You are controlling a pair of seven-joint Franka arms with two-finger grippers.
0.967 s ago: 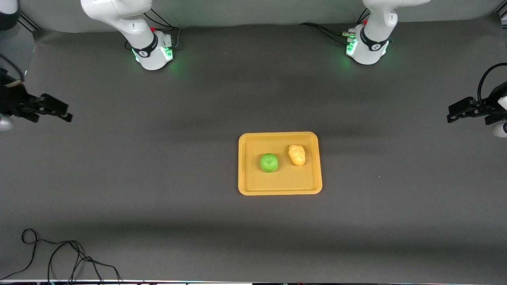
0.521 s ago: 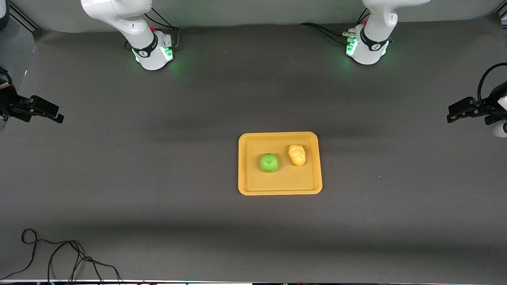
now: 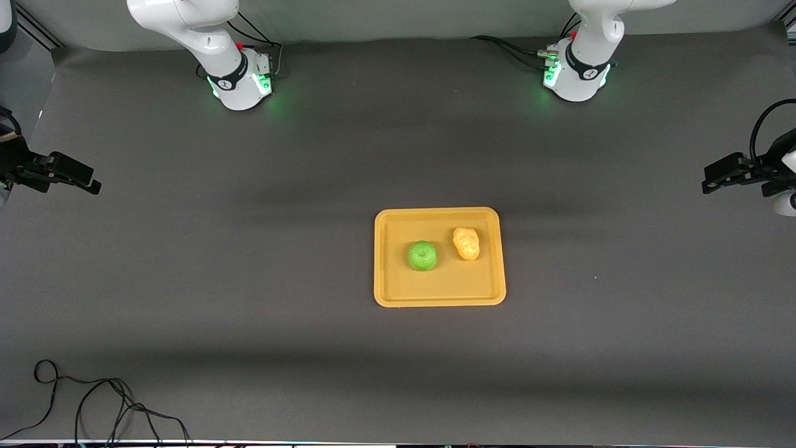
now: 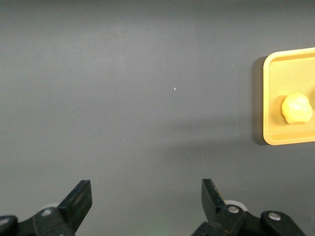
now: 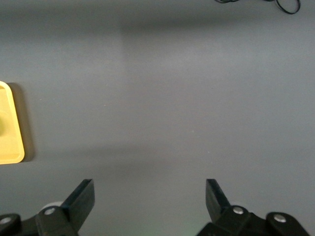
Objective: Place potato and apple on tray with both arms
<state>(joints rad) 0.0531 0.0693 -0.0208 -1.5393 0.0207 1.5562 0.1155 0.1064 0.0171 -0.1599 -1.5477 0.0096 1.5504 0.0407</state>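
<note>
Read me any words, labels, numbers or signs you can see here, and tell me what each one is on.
None can be read. The tray, apple and potato carry no markings. Each arm's dark base collar bears a small white mark, too small to read.

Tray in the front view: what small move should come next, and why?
Probably none beyond holding both arms parked. The apple and potato already lie on the tray, and the left gripper and right gripper hang open and empty over the table's ends.
</note>
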